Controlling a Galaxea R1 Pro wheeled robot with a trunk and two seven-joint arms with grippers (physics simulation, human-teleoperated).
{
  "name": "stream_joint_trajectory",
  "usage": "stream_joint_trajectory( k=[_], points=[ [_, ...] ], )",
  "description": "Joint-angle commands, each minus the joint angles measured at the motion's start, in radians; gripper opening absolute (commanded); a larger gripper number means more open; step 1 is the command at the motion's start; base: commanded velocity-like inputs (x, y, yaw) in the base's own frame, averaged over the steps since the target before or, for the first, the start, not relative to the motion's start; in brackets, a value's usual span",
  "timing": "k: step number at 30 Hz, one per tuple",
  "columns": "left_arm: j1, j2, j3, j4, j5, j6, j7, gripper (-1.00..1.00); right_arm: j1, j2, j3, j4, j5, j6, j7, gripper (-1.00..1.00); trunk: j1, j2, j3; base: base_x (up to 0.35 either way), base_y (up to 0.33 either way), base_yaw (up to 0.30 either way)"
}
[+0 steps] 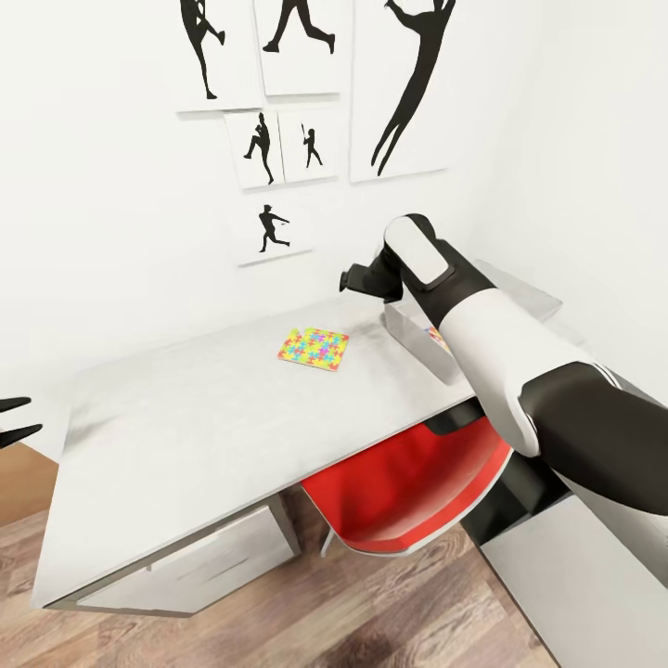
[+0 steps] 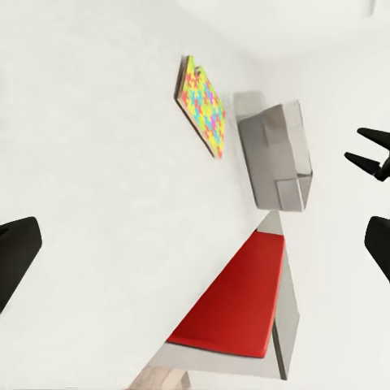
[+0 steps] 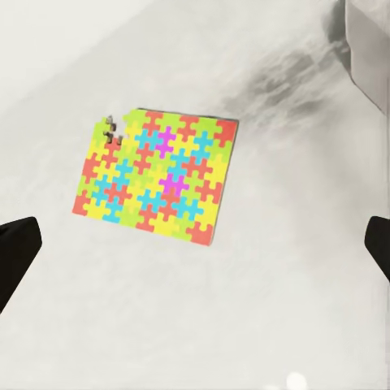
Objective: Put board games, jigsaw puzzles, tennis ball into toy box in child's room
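- Jigsaw puzzle [image 1: 314, 349]: one thin flat with the coloured interlocking pattern lies flat on the pale worktop [image 1: 186, 436], on open surface with nothing on it. In the right wrist view the jigsaw puzzle [image 3: 158, 175] sits ahead of the camera, with one corner looking chipped.
- Toy box [image 1: 417, 341]: the grey tray stands on the same worktop, near the puzzle on the side away from the wall pictures' left end. Your right arm covers much of it. A small patch of colour shows inside it beside the arm; you cannot tell what that is.
- Right gripper [image 1: 364, 279]: it hangs above the worktop between the puzzle and the toy box, nearer the box. The fingers [image 3: 18, 252] show as dark tips at both edges of the right wrist view, spread wide with nothing between them.
- Left gripper [image 1: 14, 422]: it hovers off the worktop's far end from the puzzle. Its fingers [image 2: 16, 256] stand well apart and carry nothing.
- Red chair seat [image 1: 408, 487]: it is tucked under the worktop, below the toy box.
- Step in hand, as a judgement: you are lining up the right arm on the remaining puzzle, to be carried into the toy box.
- Next move: lower the open fingers over one edge of the puzzle. The flat is thin, so expect to need an edge grip or a slide toward the worktop's rim.
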Motion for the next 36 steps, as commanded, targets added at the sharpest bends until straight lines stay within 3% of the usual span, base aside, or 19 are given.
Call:
stream_joint_trajectory(
  k=[1, 8, 17, 28, 36],
  points=[
    [-0.001, 0.000, -0.001, 0.008, -0.003, 0.005, -0.003, 1.00, -0.001, 0.000, 0.004, 0.000, -0.009, 0.000, -0.010, 1.00, 0.000, -0.001, -0.001, 0.000, 0.000, 0.000],
    [-0.001, 0.001, 0.000, 0.056, -0.027, -0.013, -0.006, 1.00, 0.001, 0.000, 0.030, 0.001, -0.009, 0.002, -0.015, 1.00, 0.000, -0.001, -0.001, 0.000, 0.000, 0.000],
    [-0.001, 0.005, 0.001, 0.061, -0.030, -0.014, -0.005, 1.00, 0.023, 0.000, 0.113, 0.009, -0.010, -0.004, 0.001, 1.00, 0.000, -0.001, -0.001, 0.000, 0.000, 0.000],
    [-0.001, 0.005, 0.000, 0.062, -0.030, -0.016, -0.002, 1.00, 0.067, 0.000, 0.124, 0.010, -0.009, -0.014, 0.098, 1.00, 0.000, -0.001, -0.001, 0.000, 0.000, 0.000],
    [-0.001, 0.008, -0.001, 0.063, -0.030, -0.015, -0.004, 1.00, 0.075, 0.000, 0.124, 0.010, -0.009, -0.032, 0.112, 1.00, 0.000, -0.001, -0.001, 0.006, 0.046, 0.000]
  ],
)
